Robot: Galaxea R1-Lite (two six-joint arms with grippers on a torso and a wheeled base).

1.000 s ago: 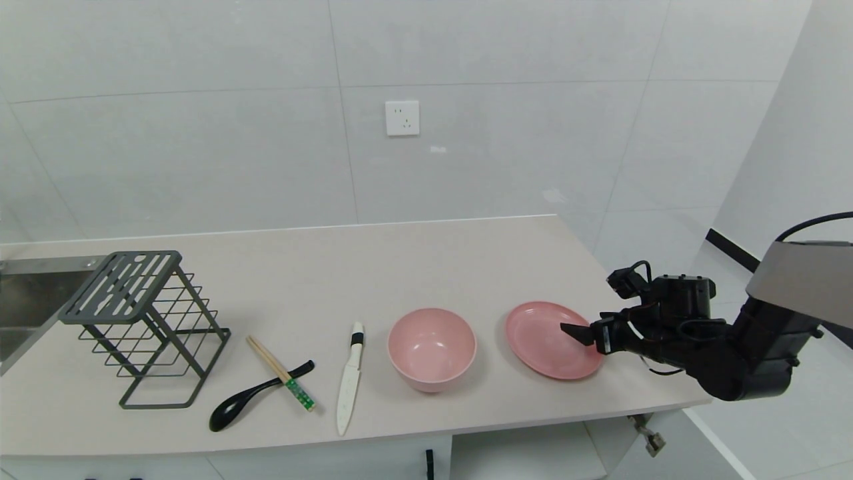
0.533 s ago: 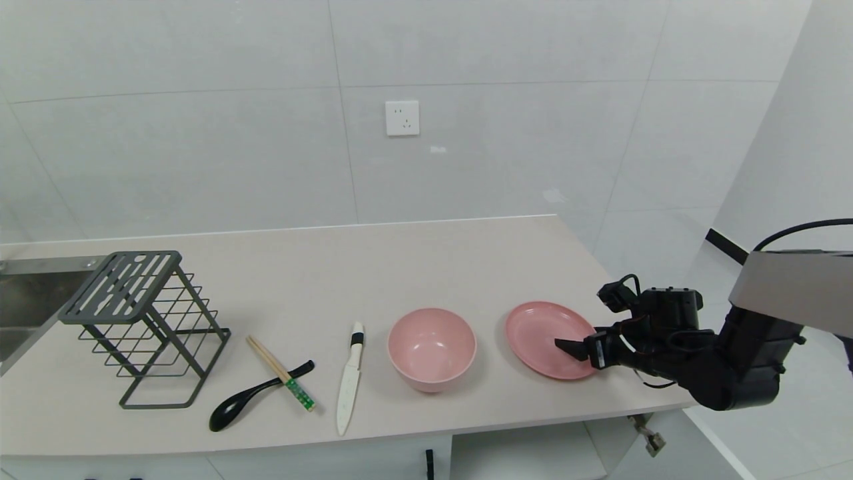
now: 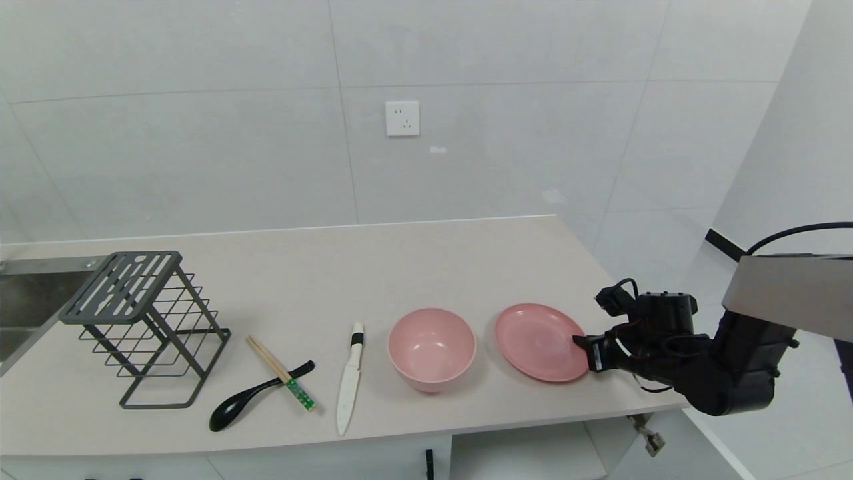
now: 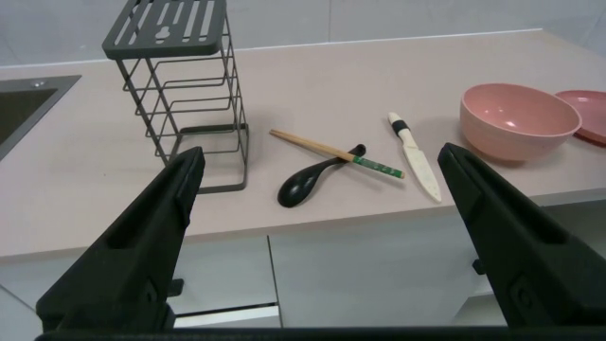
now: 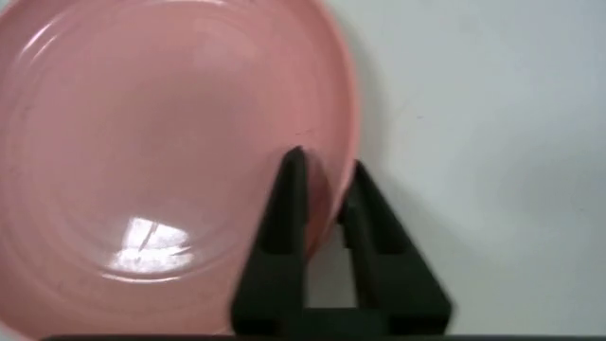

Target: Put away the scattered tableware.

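Observation:
A pink plate lies at the counter's right end, next to a pink bowl. My right gripper is shut on the plate's right rim, one finger inside it and one outside. Left of the bowl lie a white knife, a pair of chopsticks and a black spoon under them. A dark wire rack stands at the left. My left gripper hangs open in front of the counter, apart from everything.
A sink is set into the counter's far left end. The counter has bare room behind the tableware up to the tiled wall. Its right edge drops off just beyond the plate.
My right gripper moved down and left and closed on the plate's rim. The plate has shifted a little left toward the bowl. Nothing else moved.

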